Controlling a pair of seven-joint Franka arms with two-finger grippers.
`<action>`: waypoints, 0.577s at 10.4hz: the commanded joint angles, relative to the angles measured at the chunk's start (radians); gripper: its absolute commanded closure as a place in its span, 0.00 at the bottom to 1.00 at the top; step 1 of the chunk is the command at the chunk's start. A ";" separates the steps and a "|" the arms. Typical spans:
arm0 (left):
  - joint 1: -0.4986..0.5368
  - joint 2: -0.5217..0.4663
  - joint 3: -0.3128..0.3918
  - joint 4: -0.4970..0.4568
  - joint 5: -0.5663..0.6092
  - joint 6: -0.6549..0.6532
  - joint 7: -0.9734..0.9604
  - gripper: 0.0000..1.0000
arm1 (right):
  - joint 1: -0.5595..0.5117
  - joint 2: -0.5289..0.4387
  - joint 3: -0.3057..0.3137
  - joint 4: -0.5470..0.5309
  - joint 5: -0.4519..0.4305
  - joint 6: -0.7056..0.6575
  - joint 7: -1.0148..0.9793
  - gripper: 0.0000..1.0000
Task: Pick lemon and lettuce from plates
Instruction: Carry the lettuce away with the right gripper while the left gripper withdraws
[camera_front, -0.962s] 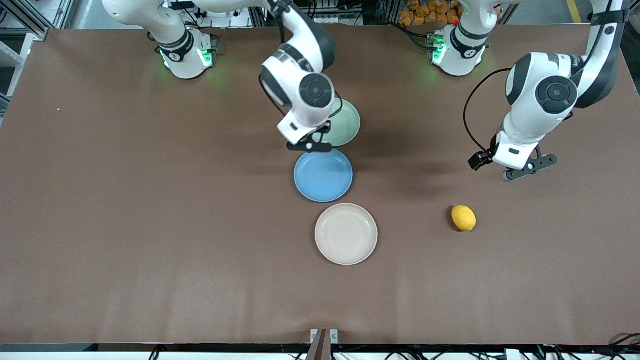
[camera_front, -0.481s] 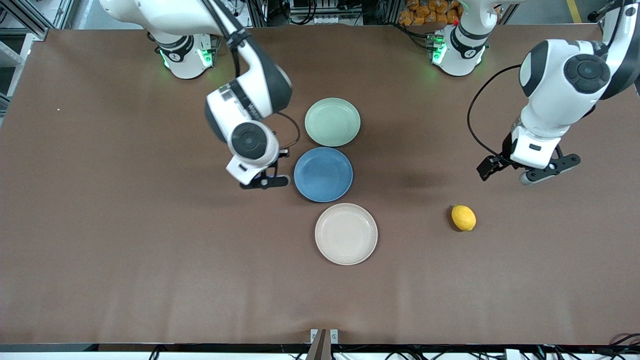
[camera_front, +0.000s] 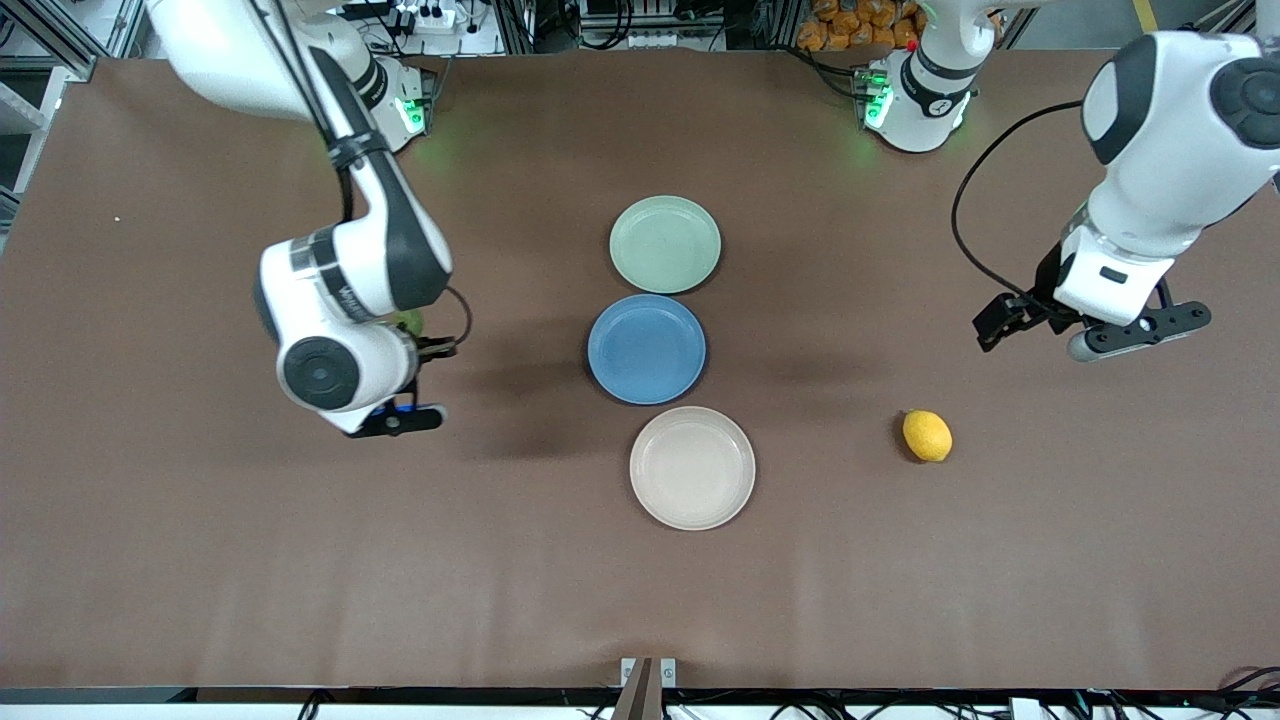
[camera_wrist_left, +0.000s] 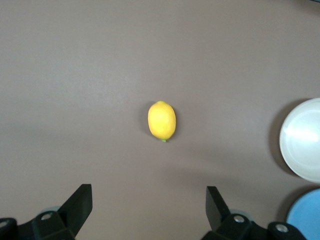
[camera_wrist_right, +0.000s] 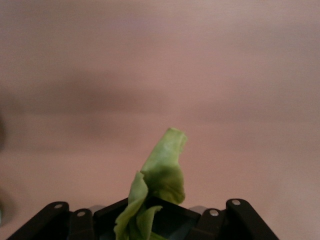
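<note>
The lemon (camera_front: 927, 436) (camera_wrist_left: 162, 120) lies on the bare table toward the left arm's end, off any plate. My left gripper (camera_front: 1125, 335) (camera_wrist_left: 148, 200) hangs open above the table near it, nothing between its fingers. The pale green plate (camera_front: 665, 244) and the beige plate (camera_front: 692, 467) (camera_wrist_left: 302, 140) both lie bare in the middle of the table. My right gripper (camera_front: 400, 385) (camera_wrist_right: 160, 220) is shut on the lettuce (camera_wrist_right: 160, 172), a wrinkly green leaf that sticks out past the fingers. It hangs over bare table toward the right arm's end, where a bit of lettuce (camera_front: 408, 322) shows beside the wrist.
A blue plate (camera_front: 646, 348) (camera_wrist_left: 307, 215) lies between the two task plates, nothing on it. Brown table surface spreads out on all sides of the plates.
The right arm has swung from over the pale green plate toward its own end of the table, carrying the lettuce. The left arm has drifted toward its end of the table. The lemon has not moved.
</note>
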 joint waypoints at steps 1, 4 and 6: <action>0.004 -0.001 -0.005 0.110 -0.033 -0.141 0.053 0.00 | -0.069 0.002 0.017 0.005 -0.077 -0.017 -0.024 0.96; 0.005 0.000 -0.010 0.232 -0.029 -0.266 0.141 0.00 | -0.150 0.010 0.017 0.005 -0.136 0.001 -0.134 0.96; 0.009 -0.003 -0.011 0.275 -0.034 -0.324 0.142 0.00 | -0.196 0.027 0.017 -0.002 -0.134 0.023 -0.166 0.95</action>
